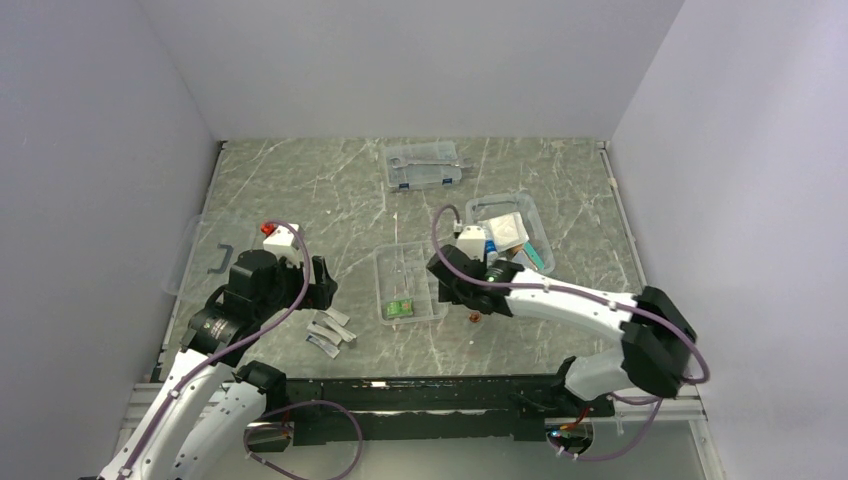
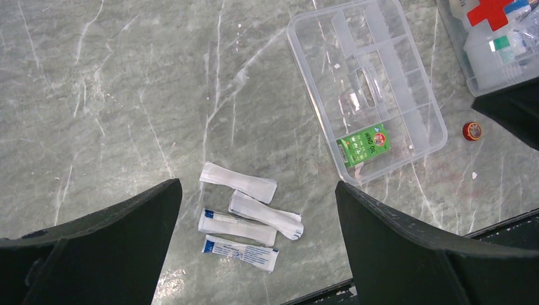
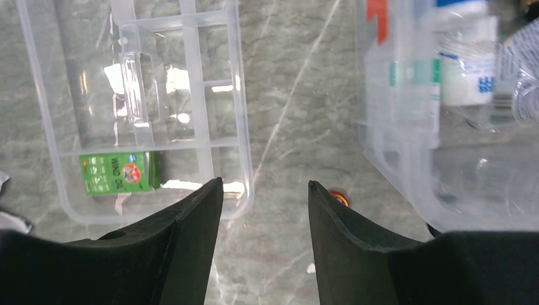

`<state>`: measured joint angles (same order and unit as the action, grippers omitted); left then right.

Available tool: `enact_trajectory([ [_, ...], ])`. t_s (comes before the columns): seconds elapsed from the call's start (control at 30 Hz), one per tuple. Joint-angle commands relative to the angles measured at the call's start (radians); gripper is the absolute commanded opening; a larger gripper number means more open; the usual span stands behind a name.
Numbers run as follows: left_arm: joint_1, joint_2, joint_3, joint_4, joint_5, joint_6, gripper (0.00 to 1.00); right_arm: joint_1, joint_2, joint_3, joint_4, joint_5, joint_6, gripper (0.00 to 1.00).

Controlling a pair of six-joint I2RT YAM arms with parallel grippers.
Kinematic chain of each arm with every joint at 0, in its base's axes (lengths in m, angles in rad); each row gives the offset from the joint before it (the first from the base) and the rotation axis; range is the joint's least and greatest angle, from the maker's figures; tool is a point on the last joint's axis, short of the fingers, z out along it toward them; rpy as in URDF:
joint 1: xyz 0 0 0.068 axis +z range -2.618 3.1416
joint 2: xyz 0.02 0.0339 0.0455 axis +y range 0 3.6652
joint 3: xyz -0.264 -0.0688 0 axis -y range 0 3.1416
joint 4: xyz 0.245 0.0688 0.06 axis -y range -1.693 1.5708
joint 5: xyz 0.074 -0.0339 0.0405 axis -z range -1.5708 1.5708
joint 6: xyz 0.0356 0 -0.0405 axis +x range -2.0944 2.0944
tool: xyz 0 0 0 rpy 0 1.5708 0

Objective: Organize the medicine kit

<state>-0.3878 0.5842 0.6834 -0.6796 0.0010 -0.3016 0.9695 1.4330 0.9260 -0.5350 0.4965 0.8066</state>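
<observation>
The clear lid (image 1: 190,270) with its black handle is lying flat at the far left edge of the table. The left gripper (image 2: 257,183) is hovering above the marbled table (image 2: 95,95) with its fingers spread wide and nothing between them. Four white packets (image 2: 245,216) are lying loose just below it, side by side, near the front edge. To their right the clear divided tray (image 2: 305,70) is sitting on the table, holding a green box (image 2: 363,145) in a near compartment. A small red-capped item (image 2: 472,131) is lying on the table just beside the tray's near right corner. The right gripper (image 3: 264,183) is hanging over the gap between tray and medicine kit box (image 1: 497,199), parted and empty. The box, bearing a red cross, is standing right of the tray and holding bottles and packets.
</observation>
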Motion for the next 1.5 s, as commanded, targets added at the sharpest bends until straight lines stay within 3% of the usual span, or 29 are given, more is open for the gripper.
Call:
enact_trajectory([
  [0.0, -0.004, -0.005, 0.032, 0.01, -0.01, -0.005, 0.99, 0.0, -0.141, -0.073, -0.041, -0.004, 0.074, 0.55],
  [0.47, -0.004, -0.003, 0.031, 0.005, -0.013, -0.009, 0.99, 0.002, -0.322, -0.238, -0.119, -0.039, 0.159, 0.58],
  [1.1, -0.005, 0.02, 0.034, 0.005, -0.01, -0.003, 0.99, 0.003, -0.057, -0.268, 0.032, 0.025, 0.325, 0.62],
  [1.47, -0.005, 0.02, 0.034, 0.006, -0.01, -0.001, 0.99, 0.002, 0.049, -0.24, 0.052, 0.048, 0.355, 0.54],
])
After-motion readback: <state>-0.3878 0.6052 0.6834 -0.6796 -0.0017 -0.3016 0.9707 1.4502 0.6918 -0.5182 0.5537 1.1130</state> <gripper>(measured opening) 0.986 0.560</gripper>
